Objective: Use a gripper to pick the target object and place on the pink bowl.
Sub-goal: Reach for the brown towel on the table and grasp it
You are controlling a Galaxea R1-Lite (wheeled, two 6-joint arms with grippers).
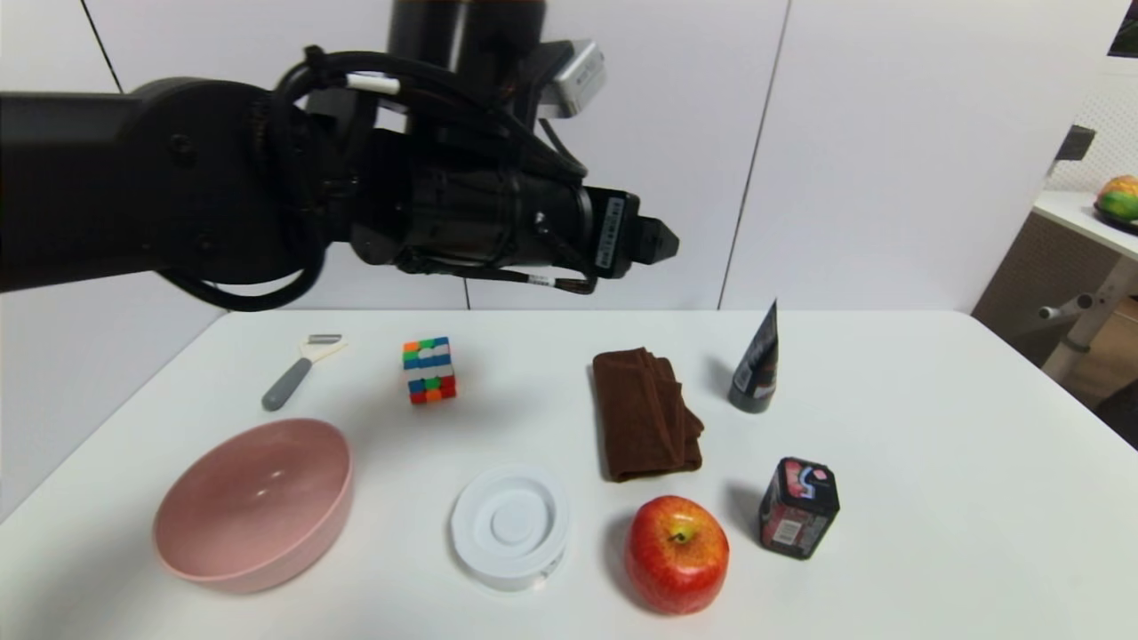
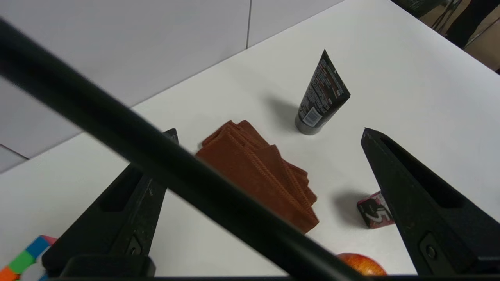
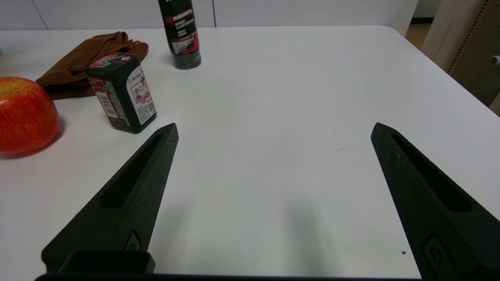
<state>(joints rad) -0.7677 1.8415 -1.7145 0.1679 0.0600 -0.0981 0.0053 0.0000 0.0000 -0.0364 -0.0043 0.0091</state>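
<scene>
Here the brown towel (image 1: 646,416) lies lengthwise front-to-back, left tool (image 2: 269,132) spread wide above it.

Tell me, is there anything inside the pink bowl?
No, the pink bowl looks empty. The brown towel lies flat on the table; whatever is under it is hidden.

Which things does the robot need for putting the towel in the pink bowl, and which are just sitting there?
Needed: brown towel, pink bowl, left gripper, jaws open, up above the table.

Just sitting there: apple, colour cube, peeler, white lidded container, black tube, small dark box, right gripper.
</scene>
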